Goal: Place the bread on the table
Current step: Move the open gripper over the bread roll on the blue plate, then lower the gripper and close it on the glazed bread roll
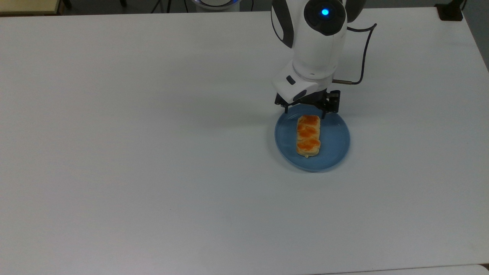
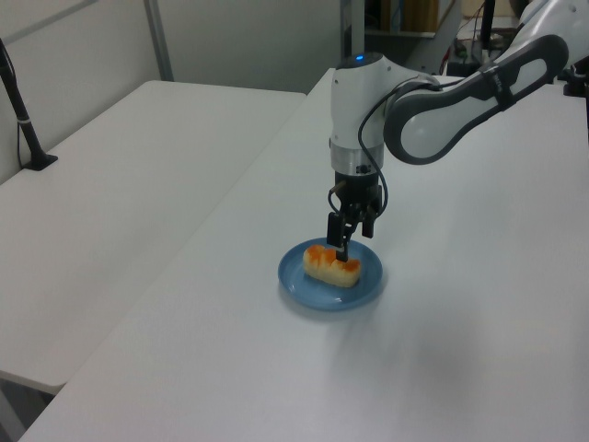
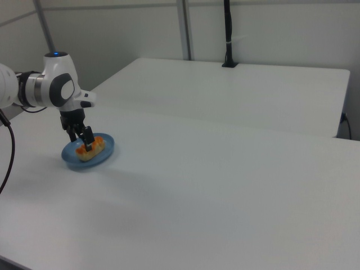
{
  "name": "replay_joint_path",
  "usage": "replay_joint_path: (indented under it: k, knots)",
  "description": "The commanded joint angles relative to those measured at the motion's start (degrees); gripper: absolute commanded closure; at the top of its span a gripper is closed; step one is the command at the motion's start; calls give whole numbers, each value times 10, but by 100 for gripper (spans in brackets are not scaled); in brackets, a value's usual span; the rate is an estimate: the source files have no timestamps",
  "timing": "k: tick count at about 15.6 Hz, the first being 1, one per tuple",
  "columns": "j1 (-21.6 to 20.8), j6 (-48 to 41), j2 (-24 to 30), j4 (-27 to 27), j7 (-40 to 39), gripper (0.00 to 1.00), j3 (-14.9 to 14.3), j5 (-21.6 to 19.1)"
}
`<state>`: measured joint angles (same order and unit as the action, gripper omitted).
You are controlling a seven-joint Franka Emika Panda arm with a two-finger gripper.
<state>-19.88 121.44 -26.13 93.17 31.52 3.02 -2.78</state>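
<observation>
A second white table (image 2: 138, 175) stands beside pale partition walls (image 3: 140, 31).

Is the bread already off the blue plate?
No, in the top view the bread lies lengthwise in the middle of the blue plate.

Matt white table (image 1: 153, 152); glossy orange-glazed bread (image 1: 308, 135); smooth blue plate (image 1: 332, 145).

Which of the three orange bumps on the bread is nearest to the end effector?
The bump at the bread's upper end in the top view, beside the open end effector.
</observation>
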Motion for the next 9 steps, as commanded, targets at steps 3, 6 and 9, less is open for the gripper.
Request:
replay_joint_path:
  k: [3,6,9]
  knots:
    - [-3,14,-19,-27,36,0,21,34]
    - [-2,14,-31,-28,38,0,21,52]
    - [-2,41,-46,-27,59,0,21,73]
